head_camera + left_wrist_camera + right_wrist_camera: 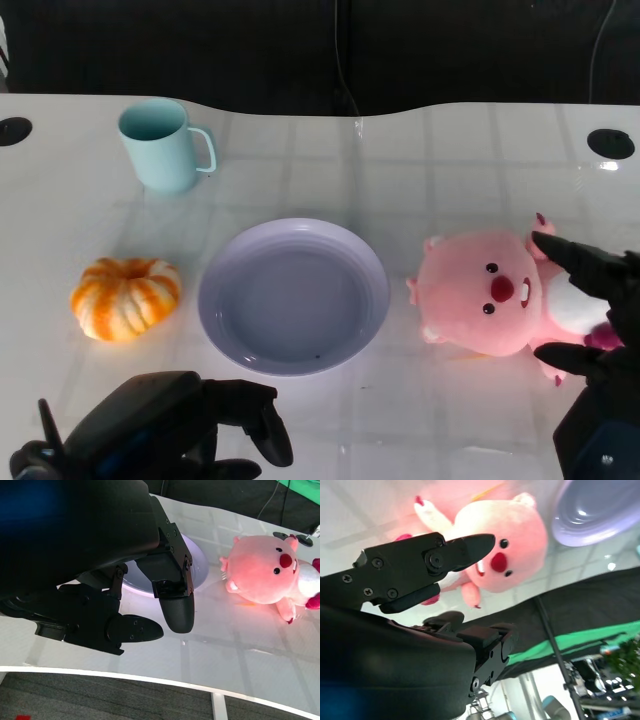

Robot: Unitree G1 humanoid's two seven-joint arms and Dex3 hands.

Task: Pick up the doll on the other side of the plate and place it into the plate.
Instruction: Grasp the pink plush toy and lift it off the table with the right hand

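Observation:
The pink plush doll [485,295] lies on the table just right of the lavender plate [290,300], its face turned up. My right hand [622,300] sits at the doll's body, one finger above it and one below, spread apart; I cannot see a firm grip. In the right wrist view a fingertip [475,545] hangs close over the doll [512,545], with the plate [600,510] beyond. My left hand [160,420] hangs above the table at the near-left edge, holding nothing, fingers nearly closed. The left wrist view shows that hand [100,555], the plate [200,565] behind it and the doll [265,570].
A teal mug [165,145] stands at the far left. An orange-and-white pumpkin toy [125,297] lies left of the plate. Black round holes [610,142] mark the table's far corners. The table's near edge [150,677] runs under my left hand.

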